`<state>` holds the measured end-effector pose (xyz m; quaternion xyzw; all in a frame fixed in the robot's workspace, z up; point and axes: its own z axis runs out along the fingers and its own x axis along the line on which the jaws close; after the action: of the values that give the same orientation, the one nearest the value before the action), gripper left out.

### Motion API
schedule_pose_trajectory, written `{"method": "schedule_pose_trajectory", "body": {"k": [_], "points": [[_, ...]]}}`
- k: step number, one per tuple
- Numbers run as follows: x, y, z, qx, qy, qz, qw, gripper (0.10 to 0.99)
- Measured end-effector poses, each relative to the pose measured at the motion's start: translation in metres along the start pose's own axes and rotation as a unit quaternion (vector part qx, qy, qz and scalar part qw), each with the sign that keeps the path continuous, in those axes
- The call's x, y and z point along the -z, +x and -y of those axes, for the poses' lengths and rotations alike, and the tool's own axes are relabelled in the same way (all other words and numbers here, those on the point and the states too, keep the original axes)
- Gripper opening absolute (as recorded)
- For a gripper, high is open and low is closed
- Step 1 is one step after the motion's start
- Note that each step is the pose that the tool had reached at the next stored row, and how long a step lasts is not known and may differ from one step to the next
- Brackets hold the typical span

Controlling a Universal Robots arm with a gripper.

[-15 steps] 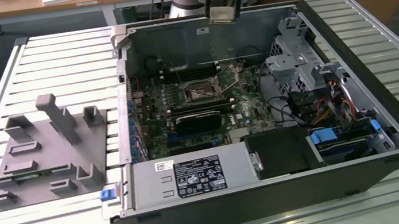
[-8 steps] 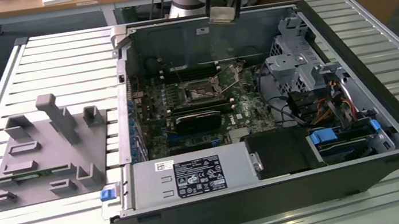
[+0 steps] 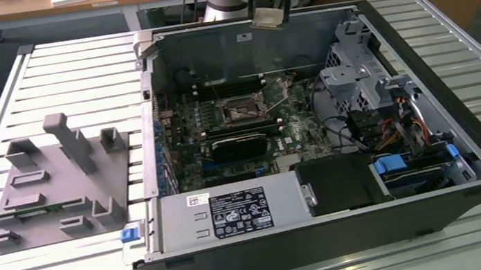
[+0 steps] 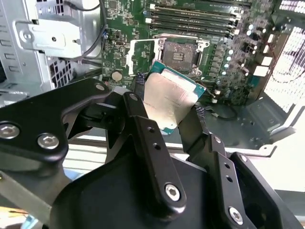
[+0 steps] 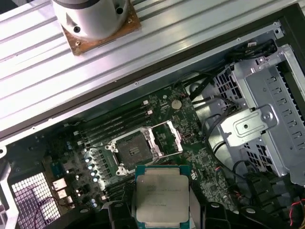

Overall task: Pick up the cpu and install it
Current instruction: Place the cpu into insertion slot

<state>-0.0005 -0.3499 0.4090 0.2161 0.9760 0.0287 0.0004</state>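
Note:
My gripper (image 3: 265, 6) hangs above the inside of the open computer case (image 3: 468, 168), shut on the cpu (image 3: 266, 17), a flat square chip with a silver top. In the second wrist view the two black fingers (image 4: 138, 95) clamp the cpu (image 4: 169, 102) by opposite edges, and it tilts slightly. Below it on the green motherboard lies the open cpu socket (image 4: 183, 55), its metal frame lifted, with nothing in it. The first wrist view shows the cpu (image 5: 162, 193) held a short way off the socket (image 5: 131, 152). In the exterior view the socket (image 3: 242, 110) sits mid-board, well below the gripper.
A grey plastic fixture (image 3: 51, 181) stands on the slatted table at the exterior view's left. Inside the case are a power supply (image 3: 232, 213), a metal drive cage (image 3: 358, 70), memory slots (image 5: 114, 124) and loose cables (image 3: 362, 133). The arm's base (image 5: 95, 19) stands behind the case.

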Motion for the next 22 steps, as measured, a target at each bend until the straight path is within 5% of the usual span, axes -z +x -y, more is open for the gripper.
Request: {"method": "schedule_pose_trajectory", "body": {"k": [11, 22], "points": [[-0.0002, 0.0, 0.0, -0.06, -0.0007, 0.0034, 0.9982, 0.533], [-0.0005, 0.0002, 0.0001, -0.112, -0.0014, 0.0063, 0.9937, 0.533]]}}
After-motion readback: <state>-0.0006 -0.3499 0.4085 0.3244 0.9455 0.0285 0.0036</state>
